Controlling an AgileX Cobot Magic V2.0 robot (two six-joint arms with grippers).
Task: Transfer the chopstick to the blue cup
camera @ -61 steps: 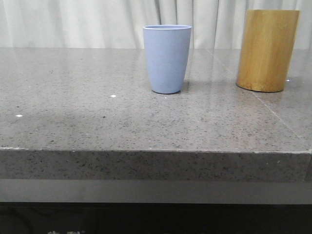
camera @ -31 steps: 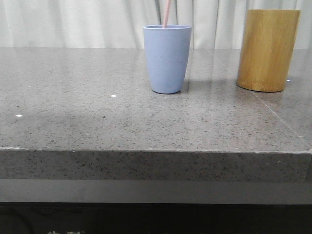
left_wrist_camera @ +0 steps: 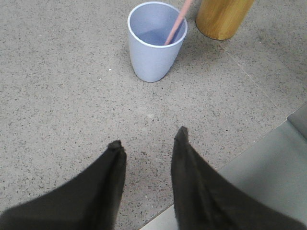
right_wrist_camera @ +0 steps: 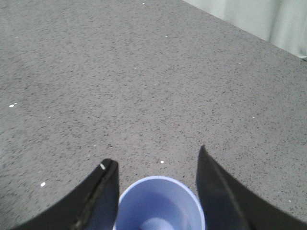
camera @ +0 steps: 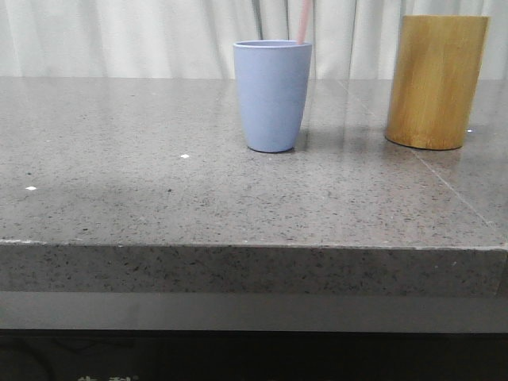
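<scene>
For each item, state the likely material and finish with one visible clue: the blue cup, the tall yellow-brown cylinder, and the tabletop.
Blue cup: probably matte plastic or a fibre composite; even colour, no glare.
Yellow-brown cylinder: likely bamboo or wood, smooth; vertical grain streaks.
Tabletop: speckled grey stone or a stone-look composite, slightly polished; faint reflections beneath the cylinder.

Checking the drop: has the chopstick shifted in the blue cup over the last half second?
Yes. The chopstick now rises above the blue cup's right rim, nearer the bamboo cylinder.

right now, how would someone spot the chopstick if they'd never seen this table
On the grey stone table, find the blue cup, left of the bamboo cylinder. The chopstick leans inside it: the only thin, pale pink stick rising past a rim.
</scene>
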